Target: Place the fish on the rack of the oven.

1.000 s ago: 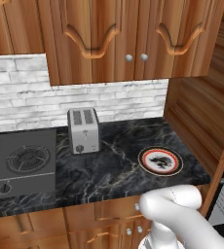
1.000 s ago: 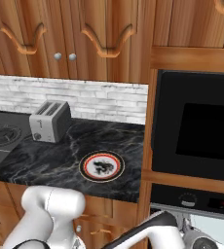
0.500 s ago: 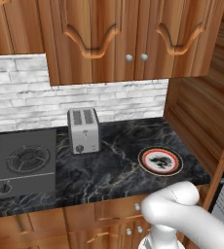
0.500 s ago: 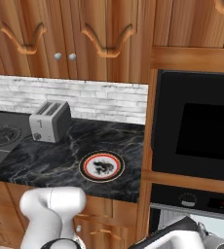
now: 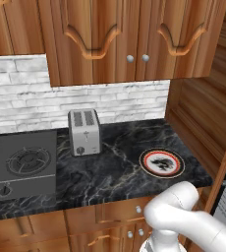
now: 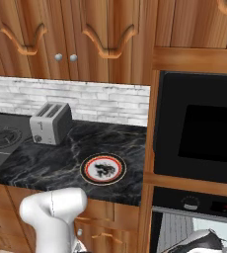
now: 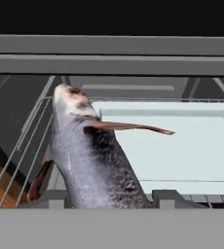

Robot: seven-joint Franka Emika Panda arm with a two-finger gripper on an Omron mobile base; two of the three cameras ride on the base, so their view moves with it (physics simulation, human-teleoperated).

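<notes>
Now the tool [image 7: 109,203] is clenched on the fish [image 7: 87,155], which juts ahead of it over the rack [image 7: 31,146] inside the oven [image 6: 199,143], so carrying looks nearly done; next, lower and release.

A black marble counter [image 5: 120,172] runs under the wooden cupboards. On it stands a silver toaster [image 5: 84,132] near the brick wall, with a grey stove [image 5: 19,165] set in just to its left and a red-rimmed plate [image 5: 161,163] lying flat well to its right. Low in the oven, the rack [image 7: 28,141] seems to bear a pale tray [image 7: 182,146]
</notes>
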